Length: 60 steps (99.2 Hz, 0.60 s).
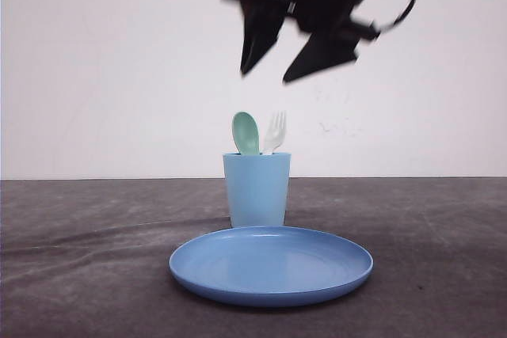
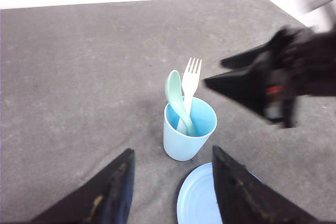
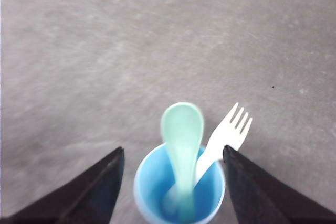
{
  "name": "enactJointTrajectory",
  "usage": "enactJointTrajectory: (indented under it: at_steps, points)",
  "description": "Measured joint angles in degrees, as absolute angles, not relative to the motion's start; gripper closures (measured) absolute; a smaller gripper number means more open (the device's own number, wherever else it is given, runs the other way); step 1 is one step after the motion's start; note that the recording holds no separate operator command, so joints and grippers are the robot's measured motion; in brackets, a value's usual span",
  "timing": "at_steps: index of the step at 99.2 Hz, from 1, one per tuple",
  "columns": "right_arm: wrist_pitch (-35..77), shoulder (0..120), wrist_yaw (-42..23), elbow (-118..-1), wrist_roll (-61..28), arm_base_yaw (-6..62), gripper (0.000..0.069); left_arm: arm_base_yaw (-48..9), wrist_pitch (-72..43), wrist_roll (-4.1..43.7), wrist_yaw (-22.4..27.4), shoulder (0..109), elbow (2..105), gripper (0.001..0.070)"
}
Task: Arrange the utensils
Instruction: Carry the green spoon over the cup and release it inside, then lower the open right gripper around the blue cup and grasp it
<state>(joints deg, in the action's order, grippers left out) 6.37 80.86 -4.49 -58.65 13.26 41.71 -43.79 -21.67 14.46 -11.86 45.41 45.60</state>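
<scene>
Nearest the cam on the dark table (image 1: 71, 275), round blue plate (image 1: 271, 265) lying flat, w/ light blue cup (image 1: 257, 189) upright just behind. Standing in cup, handles down: mint-green spoon (image 1: 245, 133) and white fork (image 1: 275, 131), heads above rim. Above cup, right gripper (image 1: 273, 69) w/ fingers spread, holding nothing; left gripper (image 2: 170, 192) likewise spread, empty.

There are no words, numbers, labels or signs to read in any of the pictures. The cup (image 1: 257, 189), the plate (image 1: 271, 265), the spoon (image 1: 245, 132) and the fork (image 1: 275, 132) are all plain. The worktop (image 1: 79, 235) has nothing written on it, and the wall behind it is blank too.
</scene>
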Motion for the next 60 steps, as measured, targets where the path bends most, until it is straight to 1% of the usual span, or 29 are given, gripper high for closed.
enactJointTrajectory:
  at_steps: [5,10,15,22,24,40,60]
  points:
    - [9.32,78.52,-2.96,-58.65,13.26,42.02,0.0309,-43.79,-21.63,14.46,-11.86,45.41,45.6,0.0433]
    - [12.56,76.62,-2.35,-58.65,13.28,42.3,0.0262,-43.79,-21.67,14.46,-11.86,45.41,45.6,0.0433]
    - [15.88,75.16,-2.13,-58.65,13.39,42.83,0.0178,-43.79,-21.63,14.46,-11.86,45.41,45.6,0.0433]
    - [20.25,73.8,-2.07,-58.65,14.04,43.51,0.0032,-43.79,-21.67,14.46,-11.86,45.41,45.6,0.0433]
    - [21.21,73.67,-2.07,-58.65,14.31,43.64,0.0007,-43.79,-21.65,14.46,-11.86,45.41,45.6,0.0433]
    - [28.16,74.15,-1.8,-58.65,16.56,44.69,0.001,-43.79,-21.65,14.46,-11.86,45.41,45.6,0.0433]
    - [29.43,77.71,-3.55,-58.65,19.73,45.19,0.001,-43.79,-21.67,14.46,-11.86,45.41,45.6,0.0433]
